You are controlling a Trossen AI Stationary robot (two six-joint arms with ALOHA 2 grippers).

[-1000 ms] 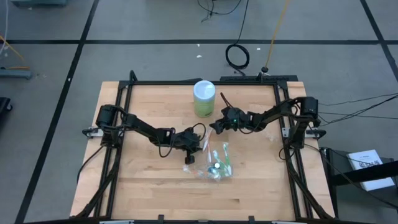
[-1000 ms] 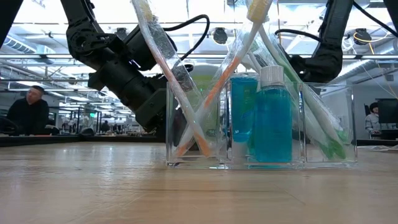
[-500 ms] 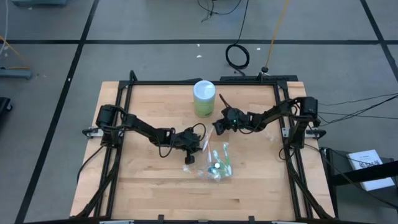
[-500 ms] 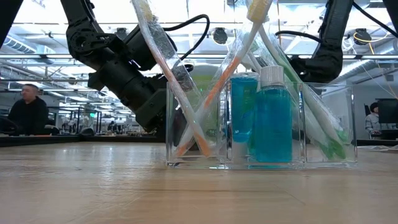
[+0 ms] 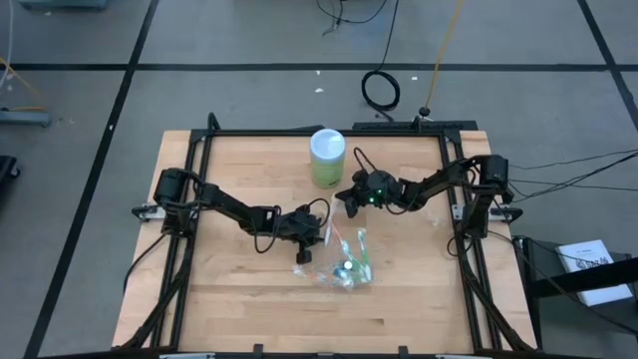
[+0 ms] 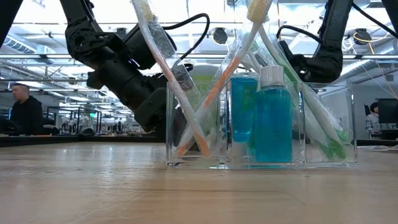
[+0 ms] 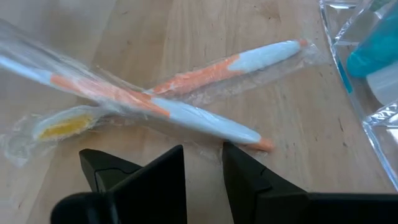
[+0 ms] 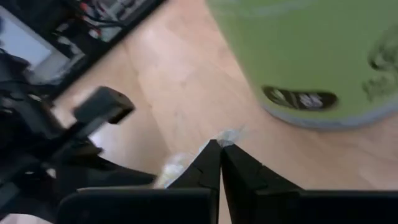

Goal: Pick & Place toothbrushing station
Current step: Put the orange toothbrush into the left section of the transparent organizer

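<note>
Spanning the scene, the pale wooden table point(image 5: 239, 289) carries a green cylindrical canister point(image 5: 327, 158) and a clear plastic organiser point(image 6: 261, 158) holding wrapped orange-and-white toothbrushes point(image 7: 180, 93). The right gripper point(image 8: 220, 149), beside the canister, is closed empty; the left gripper point(image 7: 204, 163) is nearly closed, gripping nothing, above two toothbrushes.

My left gripper point(image 5: 321, 231) sits left of the organizer point(image 5: 346, 269); my right gripper point(image 5: 345, 197) lies behind it, just before the canister point(image 5: 327, 157). Toothbrushes point(image 6: 186, 81), a tube point(image 6: 243, 112) and a bottle point(image 6: 272, 115) stand in the organizer.
</note>
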